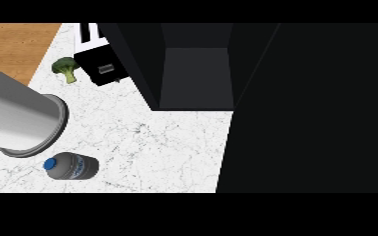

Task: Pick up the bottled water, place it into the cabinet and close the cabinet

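In the head view, neither hand is seen; a grey metal container stands at the left edge, its wide round end resting on the marble counter (155, 145). Whether either hand is wide, narrow or holding anything cannot be told, as no hand is shown.

The bottled water (71, 166) is found just below the end of that container, close to it but apart, standing upright on the counter with its blue cap toward the view's left. It is not held. The cabinet (196, 80) is set well apart from the container, up and to the right, with its dark inside exposed, and its open door (295, 110) fills the right of the view. A broccoli (66, 68) and a black box (103, 67) are placed above the container, near the cabinet's left wall.

Since the bottle appears to stand upright, it is judged that it could be tipped over if touched off-centre. The broad open door could be struck on the way in, and the broccoli could be knocked by a wide swing.
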